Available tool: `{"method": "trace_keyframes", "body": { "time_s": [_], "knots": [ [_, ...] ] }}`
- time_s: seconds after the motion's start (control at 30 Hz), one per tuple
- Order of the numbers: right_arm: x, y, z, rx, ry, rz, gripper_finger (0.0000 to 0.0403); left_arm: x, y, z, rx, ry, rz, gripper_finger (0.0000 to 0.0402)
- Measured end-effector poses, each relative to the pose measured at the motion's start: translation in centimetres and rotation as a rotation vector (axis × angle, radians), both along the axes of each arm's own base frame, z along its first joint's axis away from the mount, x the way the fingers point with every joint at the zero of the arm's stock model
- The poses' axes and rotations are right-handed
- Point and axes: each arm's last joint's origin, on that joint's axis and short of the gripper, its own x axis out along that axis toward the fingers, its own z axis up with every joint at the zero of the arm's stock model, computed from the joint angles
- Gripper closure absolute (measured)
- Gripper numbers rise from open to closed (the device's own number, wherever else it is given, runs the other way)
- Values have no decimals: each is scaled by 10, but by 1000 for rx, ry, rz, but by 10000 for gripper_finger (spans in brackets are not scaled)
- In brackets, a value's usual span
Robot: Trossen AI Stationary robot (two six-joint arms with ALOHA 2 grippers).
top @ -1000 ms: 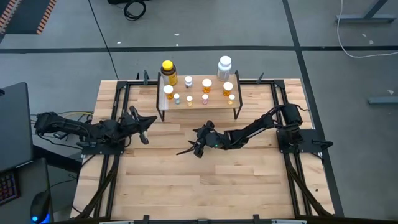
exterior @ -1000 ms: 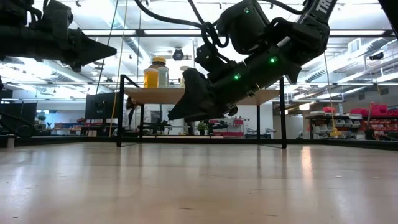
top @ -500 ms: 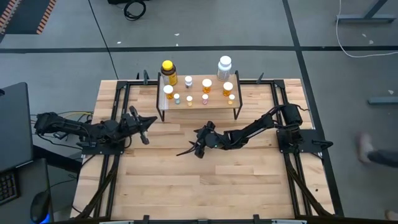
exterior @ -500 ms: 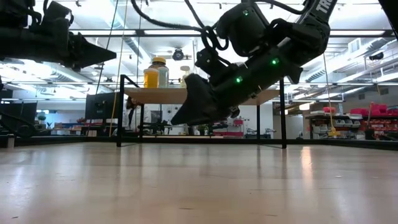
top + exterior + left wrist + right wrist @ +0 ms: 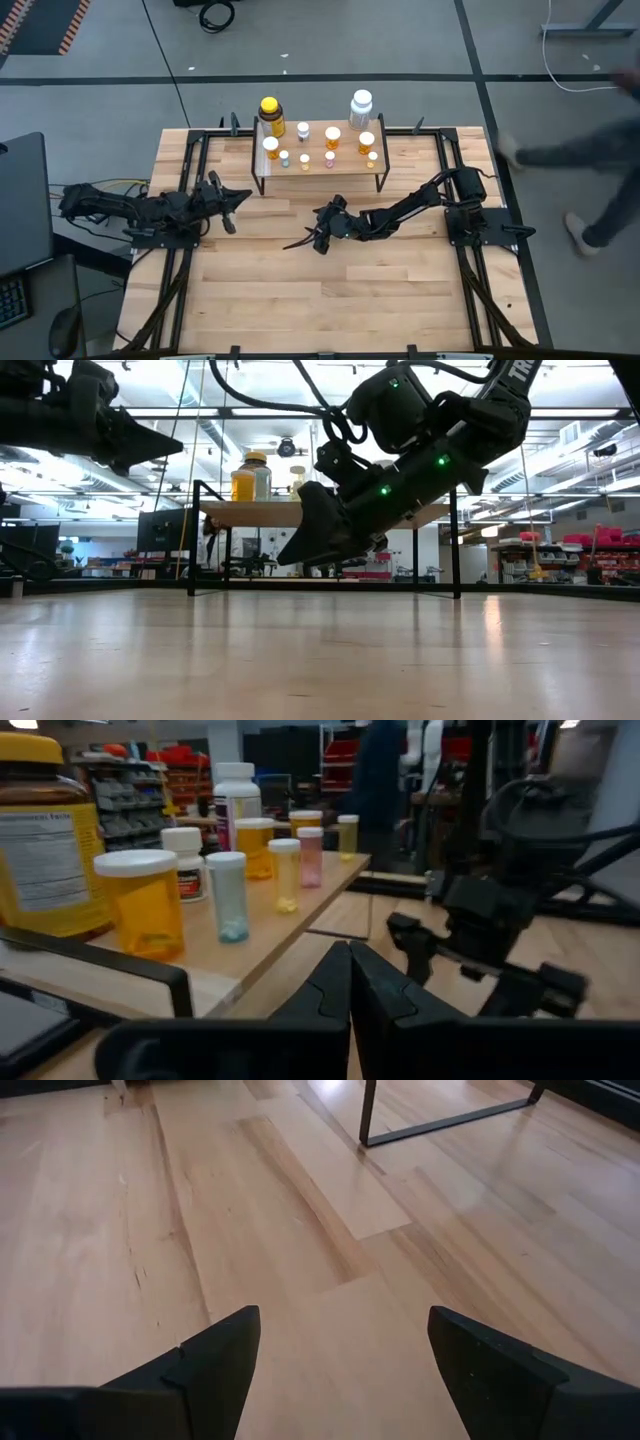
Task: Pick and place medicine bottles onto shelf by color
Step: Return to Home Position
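The shelf stands at the table's far middle, its black legs on the tabletop. All the medicine bottles stand upright on its plank: the big yellow one, the big white one, orange white-capped vials and tiny vials. The left wrist view shows them in a row, with the big yellow bottle, an orange vial and a teal vial nearest. My left gripper hovers shut off the shelf's left end. My right gripper hangs open above bare table, nearer than the shelf.
A black metal frame runs along the table's left and right sides. Bare wooden tabletop stretches across the near half. A person walks on the floor beyond the table's right edge. One shelf leg shows ahead of my right gripper.
A person has come into the high view on the floor to the right of the table. Both arms and the bottles stay where they were.
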Motion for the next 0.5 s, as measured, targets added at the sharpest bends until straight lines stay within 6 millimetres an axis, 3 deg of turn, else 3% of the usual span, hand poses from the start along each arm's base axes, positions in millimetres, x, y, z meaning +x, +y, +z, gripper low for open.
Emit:
{"method": "trace_keyframes", "body": {
  "time_s": [0.2,0.5],
  "knots": [
    [2,0,3,5,-35,-1,106,-2,2,-13,-40,-20,-8,400],
    [2,0,4,2,-46,2,106,-1,4,-13,-8,-7,-91,399]
  ]
}}
